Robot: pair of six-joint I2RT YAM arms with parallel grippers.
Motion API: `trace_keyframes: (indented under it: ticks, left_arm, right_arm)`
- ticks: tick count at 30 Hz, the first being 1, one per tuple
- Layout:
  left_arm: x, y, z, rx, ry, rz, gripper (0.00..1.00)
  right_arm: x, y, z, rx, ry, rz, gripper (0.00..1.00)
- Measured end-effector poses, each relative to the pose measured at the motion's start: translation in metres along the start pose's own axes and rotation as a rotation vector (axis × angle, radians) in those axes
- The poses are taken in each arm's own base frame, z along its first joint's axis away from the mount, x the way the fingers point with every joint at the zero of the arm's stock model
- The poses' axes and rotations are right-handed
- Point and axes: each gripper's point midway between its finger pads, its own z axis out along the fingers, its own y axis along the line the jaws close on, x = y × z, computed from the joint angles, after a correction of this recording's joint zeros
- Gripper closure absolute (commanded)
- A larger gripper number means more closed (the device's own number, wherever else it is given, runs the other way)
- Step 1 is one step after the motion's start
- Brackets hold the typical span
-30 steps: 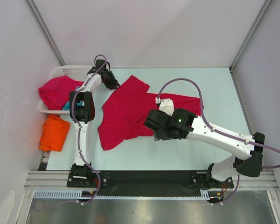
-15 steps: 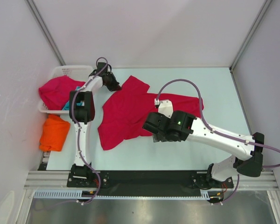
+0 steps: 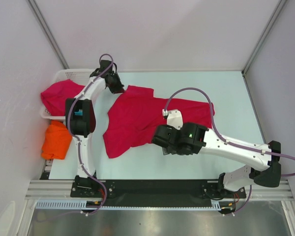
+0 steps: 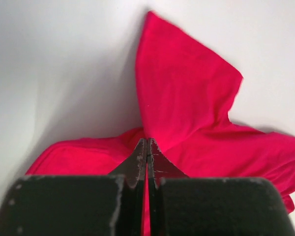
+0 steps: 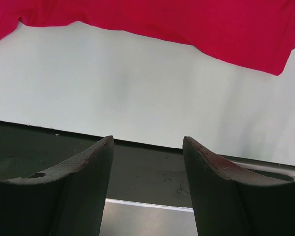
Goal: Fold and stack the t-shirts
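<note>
- While the pale flat surface (image 3: 226,88) carried the crimson-red cloth t-shirt (image 3: 142,118) across its middle, the shirt lay rumpled along its left side and showed no fold. The step in hand was, by my judgement, spreading it flat.
- At the left edge, a second crimson t-shirt (image 3: 59,96) sat heaped in the white plastic lattice basket (image 3: 69,74). A bright orange t-shirt (image 3: 57,140) lay in a compact bundle just beside it, so any drag was better aimed away from that corner.
- The right hand (image 5: 147,142) hung with its fingers spread and nothing between them, over the near edge of the surface, just short of the shirt's hem. It probably needed to reach forward and take that hem first, so the cloth could be stretched from two points rather than one.
- The left hand (image 4: 146,142) was pressed together, pinching the shirt where its far-left sleeve met the body. The sleeve stood up in a peak beyond the fingertips.
- That pinch looked thin, right at the tips, so a slow, low, outward draw seemed safer than a quick lift.
</note>
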Motion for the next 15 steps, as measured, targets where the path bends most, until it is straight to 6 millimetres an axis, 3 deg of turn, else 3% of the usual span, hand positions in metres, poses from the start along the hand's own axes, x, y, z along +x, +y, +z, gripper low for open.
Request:
trace_keyframes:
  ticks: [6, 15]
  left_arm:
    - [0.006, -0.006, -0.021, -0.016, -0.019, 0.048, 1.0]
    - [0.067, 0.018, -0.059, -0.076, 0.042, 0.078, 1.0]
  right_arm:
    - [-0.003, 0.002, -0.003, -0.014, -0.025, 0.004, 0.37]
    - [0.002, 0.007, 0.008, -0.021, -0.028, -0.006, 0.37]
